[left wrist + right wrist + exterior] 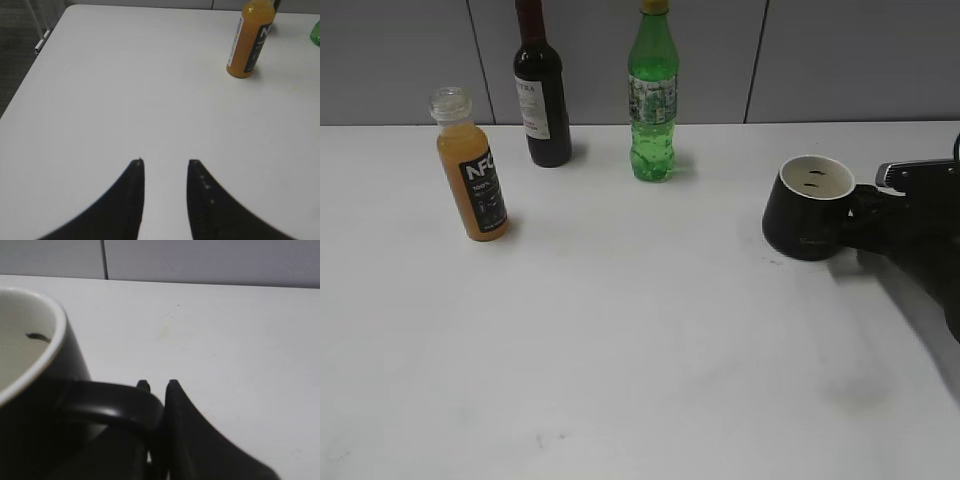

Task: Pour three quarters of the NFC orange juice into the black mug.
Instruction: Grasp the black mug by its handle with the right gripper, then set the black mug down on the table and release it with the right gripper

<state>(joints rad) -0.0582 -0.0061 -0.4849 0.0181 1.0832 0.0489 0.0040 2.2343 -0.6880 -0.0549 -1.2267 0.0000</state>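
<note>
The NFC orange juice bottle (pixel 472 170) stands uncapped on the white table at the left; it also shows at the top right of the left wrist view (pixel 250 40). The black mug (pixel 810 208) with a white inside stands upright at the right. My right gripper (pixel 868 205) is shut on the mug's loop handle (pixel 115 402); its fingertips (pixel 158 385) show just past the handle. My left gripper (pixel 165 162) is open and empty over bare table, well short of the bottle. It is out of the exterior view.
A dark wine bottle (pixel 542 90) and a green soda bottle (pixel 652 95) stand at the back near the grey wall. The table's left edge (pixel 30 75) drops off to a dark floor.
</note>
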